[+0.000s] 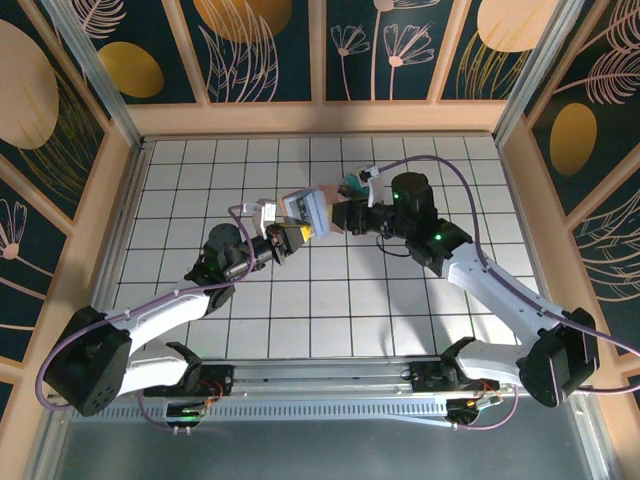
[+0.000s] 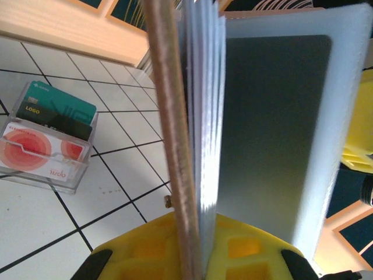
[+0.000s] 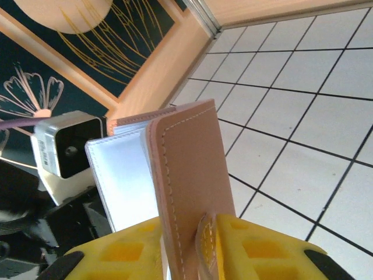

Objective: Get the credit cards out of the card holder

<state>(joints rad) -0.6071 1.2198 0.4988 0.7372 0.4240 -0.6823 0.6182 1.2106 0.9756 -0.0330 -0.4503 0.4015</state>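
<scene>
Card holder [image 1: 305, 210] aloft over the tiled bench [image 1: 400, 320], fanned open between both arms. Left fingers [image 2: 145, 256] clamped tight on tan cover and blue-grey sleeves. Right fingers [image 3: 262, 245] closed narrowly on opposite flap, at brown tab [image 3: 205, 245].

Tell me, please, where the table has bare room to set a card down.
Free: the near tiles in front of the card holder, and those by the left wall. Crowded: mid-back, where the left gripper and right gripper meet at it, the clear box just beyond.
</scene>
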